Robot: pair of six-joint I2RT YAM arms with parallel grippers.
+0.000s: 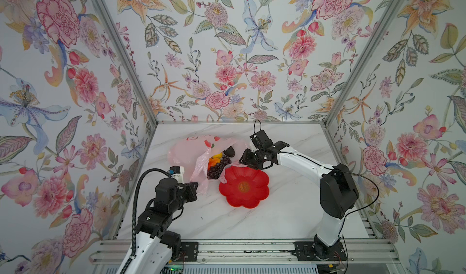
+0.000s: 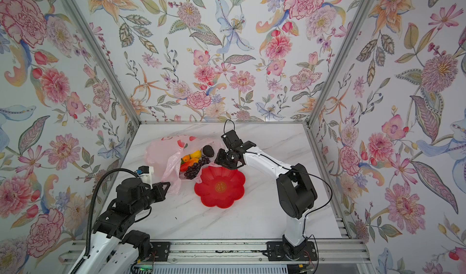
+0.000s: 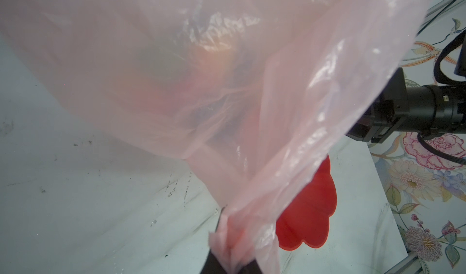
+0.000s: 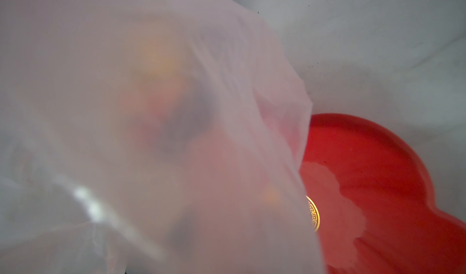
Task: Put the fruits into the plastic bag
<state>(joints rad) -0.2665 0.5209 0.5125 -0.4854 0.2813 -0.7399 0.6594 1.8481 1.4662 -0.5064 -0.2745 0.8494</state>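
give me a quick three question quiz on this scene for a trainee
1. True or false: fruit lies on the red plate.
2. What does the left gripper pinch? A) the plate's rim B) the plastic bag C) the grapes
3. Name the blackish fruit in the bag's mouth.

Key: 1 false; 2 B; 3 avocado.

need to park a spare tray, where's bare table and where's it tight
Bare marble lies between the red plate and the front rail, and behind the right arm. Crowded: plastic bag, plate and right gripper bunch together.
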